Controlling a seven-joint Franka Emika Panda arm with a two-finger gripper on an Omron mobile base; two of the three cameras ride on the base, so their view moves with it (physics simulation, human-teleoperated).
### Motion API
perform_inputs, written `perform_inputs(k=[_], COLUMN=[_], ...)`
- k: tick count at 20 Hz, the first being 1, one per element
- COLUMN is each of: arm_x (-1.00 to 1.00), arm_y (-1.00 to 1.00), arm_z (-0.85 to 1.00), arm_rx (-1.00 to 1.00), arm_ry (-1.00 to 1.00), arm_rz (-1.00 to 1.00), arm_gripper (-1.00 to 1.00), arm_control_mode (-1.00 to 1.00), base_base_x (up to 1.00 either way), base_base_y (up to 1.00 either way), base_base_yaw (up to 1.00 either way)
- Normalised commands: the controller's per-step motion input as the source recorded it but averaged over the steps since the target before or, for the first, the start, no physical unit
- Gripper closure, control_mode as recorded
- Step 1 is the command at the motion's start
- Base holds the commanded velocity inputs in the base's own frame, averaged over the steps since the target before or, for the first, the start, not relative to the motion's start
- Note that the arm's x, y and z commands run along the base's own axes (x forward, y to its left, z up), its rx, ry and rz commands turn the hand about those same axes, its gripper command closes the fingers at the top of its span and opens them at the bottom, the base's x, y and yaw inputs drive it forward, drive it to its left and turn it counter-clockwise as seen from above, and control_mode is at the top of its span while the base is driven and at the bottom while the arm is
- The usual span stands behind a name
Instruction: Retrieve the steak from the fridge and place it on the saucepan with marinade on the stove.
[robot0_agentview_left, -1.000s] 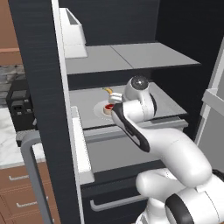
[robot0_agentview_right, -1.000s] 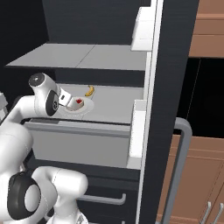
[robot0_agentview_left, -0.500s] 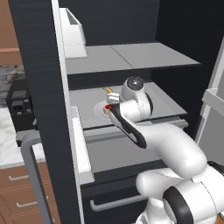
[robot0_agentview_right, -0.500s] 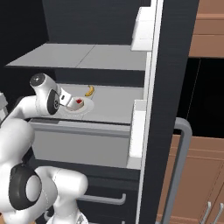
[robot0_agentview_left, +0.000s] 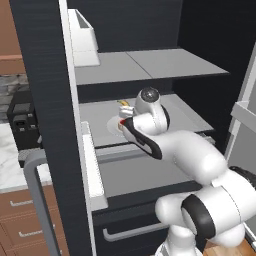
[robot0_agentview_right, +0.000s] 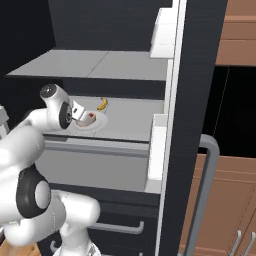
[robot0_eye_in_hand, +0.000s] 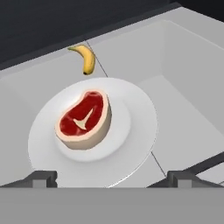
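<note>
The steak (robot0_eye_in_hand: 83, 120), a small red cut with pale marbling and rim, lies on a white plate (robot0_eye_in_hand: 135, 131) on the fridge's (robot0_agentview_left: 45, 75) middle grey shelf. My gripper (robot0_eye_in_hand: 111, 179) is open and hovers just short of the plate's near rim, with its fingertips (robot0_eye_in_hand: 41, 177) apart and nothing between them. From the left base view the gripper (robot0_agentview_left: 122, 126) sits right at the steak (robot0_agentview_left: 121, 121). The right base view shows the gripper (robot0_agentview_right: 80, 114) beside the steak (robot0_agentview_right: 91, 116) and plate (robot0_agentview_right: 98, 123). The saucepan, marinade and stove are out of view.
A small banana (robot0_eye_in_hand: 87, 59) lies on the shelf just behind the plate. An upper shelf (robot0_agentview_left: 150, 65) hangs close above my hand. The open fridge doors (robot0_agentview_right: 192, 100) with white bins flank the arm. A dark appliance (robot0_agentview_left: 20, 117) sits on the marble counter at left.
My hand has edged slightly deeper into the fridge toward the plate. The jaws have stayed open and the steak has not moved.
</note>
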Motion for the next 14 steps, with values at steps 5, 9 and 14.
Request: perform_inputs(k=[5, 9, 14], arm_x=[0.34, 0.29, 0.25], arm_y=[0.07, 0.04, 0.0], arm_z=[-0.05, -0.11, -0.1], arm_rx=[0.0, 0.0, 0.0], arm_ry=[0.0, 0.0, 0.0], arm_rz=[0.0, -0.01, -0.02], arm_gripper=[-1.0, -1.0, -1.0], arm_control_mode=[-1.0, -1.0, -1.0], base_base_x=[0.0, 0.0, 0.0], base_base_y=[0.0, 0.0, 0.0], base_base_yaw=[0.0, 0.0, 0.0])
